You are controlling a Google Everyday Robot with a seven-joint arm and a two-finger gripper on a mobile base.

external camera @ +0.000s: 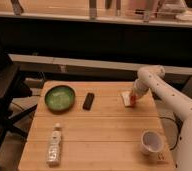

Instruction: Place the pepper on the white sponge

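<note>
The white sponge point(125, 97) lies flat near the table's far right edge. The small orange-red pepper point(132, 102) shows at the sponge's right front corner, right under my gripper point(133, 97). The white arm comes in from the right and bends down over the sponge. Whether the pepper rests on the sponge or is still held I cannot tell.
A green bowl point(59, 97) sits at the far left of the wooden table point(99, 135). A dark rectangular object point(89, 101) lies between bowl and sponge. A long white bottle point(54, 145) lies at front left. A white cup point(151, 142) stands at front right. A black chair point(1, 100) stands left of the table.
</note>
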